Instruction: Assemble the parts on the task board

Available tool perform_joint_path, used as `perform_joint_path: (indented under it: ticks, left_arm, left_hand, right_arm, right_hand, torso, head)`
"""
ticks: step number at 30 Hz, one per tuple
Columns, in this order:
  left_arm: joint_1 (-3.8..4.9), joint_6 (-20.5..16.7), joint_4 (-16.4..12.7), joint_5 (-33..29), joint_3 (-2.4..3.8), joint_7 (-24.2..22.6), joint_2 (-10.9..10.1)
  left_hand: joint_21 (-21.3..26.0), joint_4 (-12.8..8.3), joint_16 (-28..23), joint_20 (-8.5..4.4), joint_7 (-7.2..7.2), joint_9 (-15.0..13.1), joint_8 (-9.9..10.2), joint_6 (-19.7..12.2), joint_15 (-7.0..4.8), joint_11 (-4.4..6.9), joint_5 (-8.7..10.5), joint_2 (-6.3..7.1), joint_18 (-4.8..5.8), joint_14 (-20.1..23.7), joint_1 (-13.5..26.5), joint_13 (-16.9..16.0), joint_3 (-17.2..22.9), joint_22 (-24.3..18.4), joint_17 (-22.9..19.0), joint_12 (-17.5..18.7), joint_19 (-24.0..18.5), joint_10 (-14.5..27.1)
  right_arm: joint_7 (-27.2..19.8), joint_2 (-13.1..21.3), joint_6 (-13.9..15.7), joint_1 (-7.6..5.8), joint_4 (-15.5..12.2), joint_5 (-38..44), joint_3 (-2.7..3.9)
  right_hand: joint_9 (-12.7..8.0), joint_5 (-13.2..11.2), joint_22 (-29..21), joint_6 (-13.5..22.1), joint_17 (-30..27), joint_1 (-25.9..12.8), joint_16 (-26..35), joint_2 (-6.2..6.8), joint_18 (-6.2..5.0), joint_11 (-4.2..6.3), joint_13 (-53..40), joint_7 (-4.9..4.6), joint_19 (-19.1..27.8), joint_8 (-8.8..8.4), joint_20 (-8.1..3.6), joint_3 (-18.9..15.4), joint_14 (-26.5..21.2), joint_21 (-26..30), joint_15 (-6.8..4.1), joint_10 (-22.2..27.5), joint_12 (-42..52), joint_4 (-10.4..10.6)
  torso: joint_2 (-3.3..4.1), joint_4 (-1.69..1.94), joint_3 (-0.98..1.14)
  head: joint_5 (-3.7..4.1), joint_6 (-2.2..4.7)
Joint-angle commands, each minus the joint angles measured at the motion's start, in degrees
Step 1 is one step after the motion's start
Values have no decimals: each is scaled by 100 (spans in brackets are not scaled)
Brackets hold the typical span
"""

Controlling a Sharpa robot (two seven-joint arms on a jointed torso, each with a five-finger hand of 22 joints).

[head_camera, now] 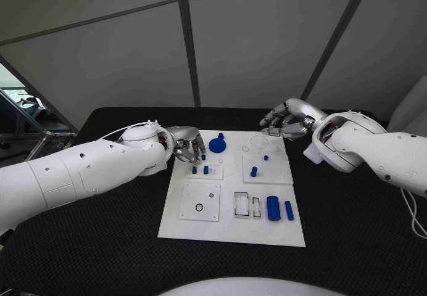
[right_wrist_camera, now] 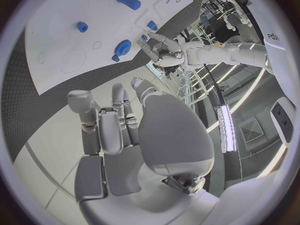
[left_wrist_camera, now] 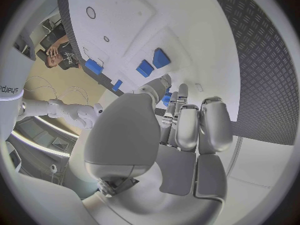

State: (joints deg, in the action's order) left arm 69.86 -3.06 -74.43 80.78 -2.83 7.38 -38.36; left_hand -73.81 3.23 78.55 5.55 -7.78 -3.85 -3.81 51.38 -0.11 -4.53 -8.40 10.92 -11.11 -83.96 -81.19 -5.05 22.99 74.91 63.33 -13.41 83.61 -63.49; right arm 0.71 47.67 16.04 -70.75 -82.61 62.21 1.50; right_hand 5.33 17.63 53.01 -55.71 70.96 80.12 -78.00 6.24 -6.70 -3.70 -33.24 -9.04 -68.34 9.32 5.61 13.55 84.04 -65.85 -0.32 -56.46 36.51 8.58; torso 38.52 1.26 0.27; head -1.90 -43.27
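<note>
The white task board (head_camera: 233, 229) lies in the middle of the table. My left hand (head_camera: 187, 147) hovers over its far left corner, fingers pointing down. A small blue peg (left_wrist_camera: 167, 99) stands on the board just below the fingertips of this hand (left_wrist_camera: 178, 130). Two more pegs (head_camera: 199, 169) stand just in front of it, and a round blue gear (head_camera: 218, 146) lies beside it. My right hand (head_camera: 286, 118) hangs above the board's far right corner, fingers curled with nothing in them (right_wrist_camera: 115, 130). A blue cylinder (head_camera: 273, 208) and a blue bar (head_camera: 289, 210) lie at the near right.
Two more blue pegs (head_camera: 258, 166) stand on the raised plate at the right centre. A clear ring (head_camera: 258, 143) lies near the far edge. A frame slot (head_camera: 241, 203) and a plate with a small ring (head_camera: 199, 201) are near the front. Black table (head_camera: 356, 234) surrounds the board.
</note>
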Motion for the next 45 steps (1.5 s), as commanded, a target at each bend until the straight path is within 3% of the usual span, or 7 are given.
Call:
perform_joint_path:
  ticks: [1,7,15,18,20,23,45]
  left_arm:
    - [7,-110,-15,19,59,55,-67]
    - [6,-394,-19,-737,297,-14,-343]
    - [14,-699,-136,-3096,395,-695,-837]
    - [16,-565,-218,-4421,402,-1221,-985]
    - [16,-477,-288,-5153,403,-1540,-1065]
    - [15,-402,-399,-5905,404,-1898,-1164]
    - [6,-341,-824,-6845,397,-2344,-1335]
  left_hand:
    - [41,4,29,29,-21,2,9,-32,21,-7,28,-7,742,-20,56,0,-29,738,17,39,-15,28]
    - [188,21,29,29,-111,-37,-132,221,32,-27,27,-96,715,-14,46,-10,-5,675,-19,45,-63,-19]
    - [1456,168,-230,106,-192,-38,-261,492,113,-110,37,-128,478,248,232,-32,-198,89,-569,-20,-599,-29]
    - [3087,222,-1767,155,-273,-12,-257,506,165,-183,30,-254,204,1358,205,5,-193,-703,-3117,8,-1349,120]
    - [4081,244,-2200,191,-318,-2,-248,500,206,-230,33,-303,62,1584,180,51,-205,-1244,-3479,34,-1811,229]
    - [4478,245,-2854,207,-344,1,-248,510,235,-241,35,-318,44,1781,134,93,-242,-1584,-3879,7,-1918,266]
    - [5033,208,-3531,251,-364,1,-281,570,264,-271,26,-382,66,1919,32,120,-283,-2119,-4352,-70,-2021,277]
  right_arm:
    - [293,31,-306,-10,23,568,3]
    - [475,137,-440,35,23,1610,-2]
    - [618,217,-431,205,-129,2691,-41]
    - [685,214,-420,300,-173,3007,-53]
    - [716,195,-401,354,-184,3161,-57]
    - [739,144,-381,406,-177,3314,-60]
    - [811,-189,-607,504,-75,3555,-74]
  right_hand:
    - [7,-137,-134,-129,-172,143,146,14,-104,-43,673,33,60,46,-8,211,155,114,6,-262,-754,-58]
    - [-3,-318,-44,-406,-162,278,164,114,-81,-39,1581,75,-16,-49,-1,504,202,65,-18,-598,-1723,-241]
    - [-41,-389,74,-389,-103,206,120,206,-57,-44,1898,68,-74,-198,7,563,221,-16,-9,-728,-2066,-270]
    - [-52,-424,63,-374,-112,141,127,257,-58,-75,1984,48,-62,-243,23,550,217,-5,13,-697,-2174,-247]
    - [-57,-443,45,-372,-130,112,140,284,-60,-99,2046,24,-47,-268,37,548,212,11,32,-663,-2250,-236]
    - [-65,-472,44,-365,-131,92,140,315,-60,-143,2148,-11,-41,-306,64,554,211,16,65,-590,-2370,-232]
    - [-85,-555,252,-351,72,195,-23,266,-35,-196,2491,-80,-158,-461,132,746,254,-137,117,-724,-2577,-326]
  torso:
    - [-2,9,-5]
    - [-7,-12,10]
    - [0,-5,2]
    - [3,-4,1]
    - [4,3,-1]
    - [8,-1,-2]
    - [5,-3,-5]
  head:
    - [21,33]
    - [77,70]
    - [268,123]
    - [302,135]
    - [349,146]
    - [364,156]
    - [355,138]
